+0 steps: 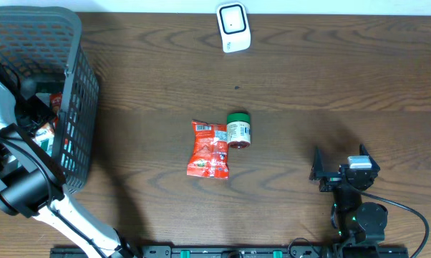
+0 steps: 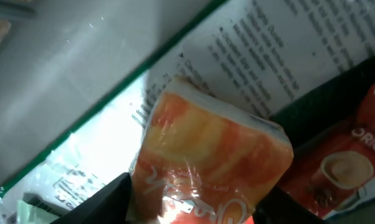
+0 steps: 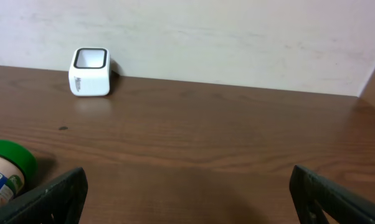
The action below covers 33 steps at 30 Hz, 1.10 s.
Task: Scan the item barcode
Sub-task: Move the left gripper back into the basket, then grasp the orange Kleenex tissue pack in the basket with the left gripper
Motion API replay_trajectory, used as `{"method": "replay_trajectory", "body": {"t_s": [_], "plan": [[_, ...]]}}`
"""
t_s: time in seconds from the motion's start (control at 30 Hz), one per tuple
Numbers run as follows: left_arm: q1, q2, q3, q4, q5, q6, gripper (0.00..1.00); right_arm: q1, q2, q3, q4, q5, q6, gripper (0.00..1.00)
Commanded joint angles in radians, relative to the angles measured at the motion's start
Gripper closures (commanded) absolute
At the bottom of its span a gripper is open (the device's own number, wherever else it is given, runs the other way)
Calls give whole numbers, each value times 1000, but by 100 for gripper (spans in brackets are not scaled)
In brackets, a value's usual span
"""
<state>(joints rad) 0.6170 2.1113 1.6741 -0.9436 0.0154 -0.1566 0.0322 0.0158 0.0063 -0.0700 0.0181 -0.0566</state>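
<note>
Your left gripper [image 2: 194,210] was inside the basket [image 1: 79,93] at an orange packet [image 2: 212,149]; I couldn't tell its grip. Your right gripper [image 1: 339,154], well right of the basket, gaped wide on nothing.

Brown wood grain is shown on the table [image 1: 330,93]. The basket [image 1: 76,107] is formed as a dark grey lattice. The scanner [image 1: 233,27] is coloured white with a black window, the pouch [image 1: 210,149] red with white print, the jar [image 1: 238,130] capped in green, and the wrapped packet [image 2: 212,155] orange and yellow.
</note>
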Motion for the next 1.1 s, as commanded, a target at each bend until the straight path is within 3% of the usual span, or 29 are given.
{"method": "replay_trajectory", "body": {"t_s": [0.0, 0.4, 0.57, 0.77, 0.9, 1.07], "plan": [[2, -43, 39, -28, 65, 3, 44, 0, -3, -1, -3, -1, -9, 1], [2, -489, 53, -47, 120, -93, 44, 0, -3, -1, -3, -1, -9, 1], [-17, -674, 51, -98, 317, -91, 44, 0, -3, -1, -3, -1, -9, 1], [-128, -766, 48, -204, 528, -11, 40, 0, -3, -1, -3, -1, -9, 1], [-212, -758, 48, -229, 385, 32, 40, 0, -3, -1, -3, -1, -9, 1], [-206, -737, 48, -200, 177, -25, 26, 0, -3, -1, -3, -1, -9, 1]]}}
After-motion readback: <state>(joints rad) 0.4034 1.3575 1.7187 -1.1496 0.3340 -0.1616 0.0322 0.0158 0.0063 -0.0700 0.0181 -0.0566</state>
